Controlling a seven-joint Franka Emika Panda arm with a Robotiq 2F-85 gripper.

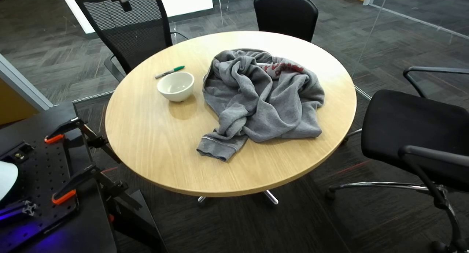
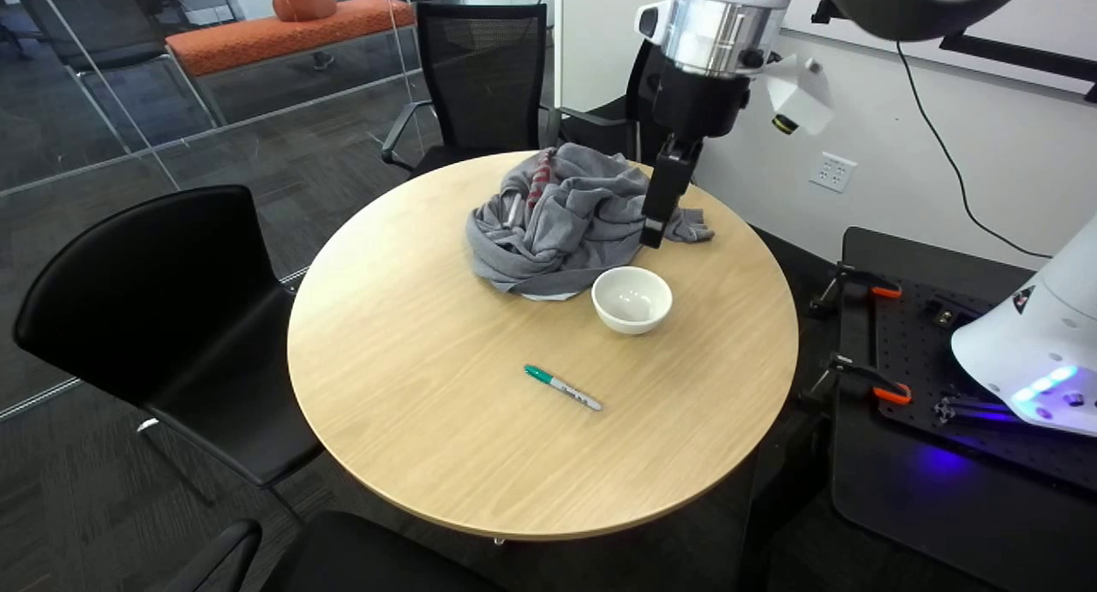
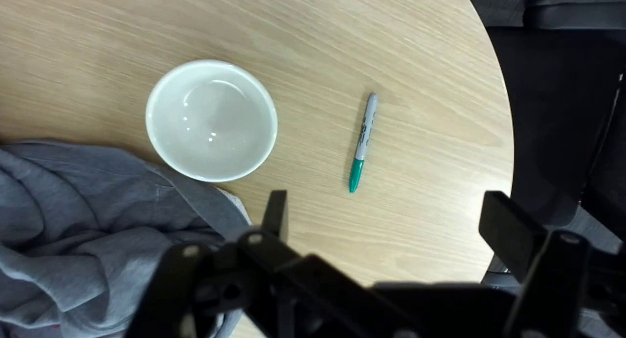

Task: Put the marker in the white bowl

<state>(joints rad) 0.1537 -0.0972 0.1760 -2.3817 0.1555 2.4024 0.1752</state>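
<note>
One marker (image 3: 362, 140) lies flat on the table (image 3: 440, 88) near the centre of the wrist view, and we see it higher in the frame than the claw (image 3: 385, 214) and apart from it. We find the claw spread wide, gripping nothing. In an exterior view the marker lies to the claw's lower left, near the white bowl (image 2: 632, 302).

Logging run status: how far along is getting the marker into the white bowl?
Done: none of the transfer; the marker lies on the table, outside the white bowl, which stands upright.
In hand: nothing; the end effector is open above the table.
Left: everything: grasp the marker, lift it, carry it over, release it inside the bowl.
</note>
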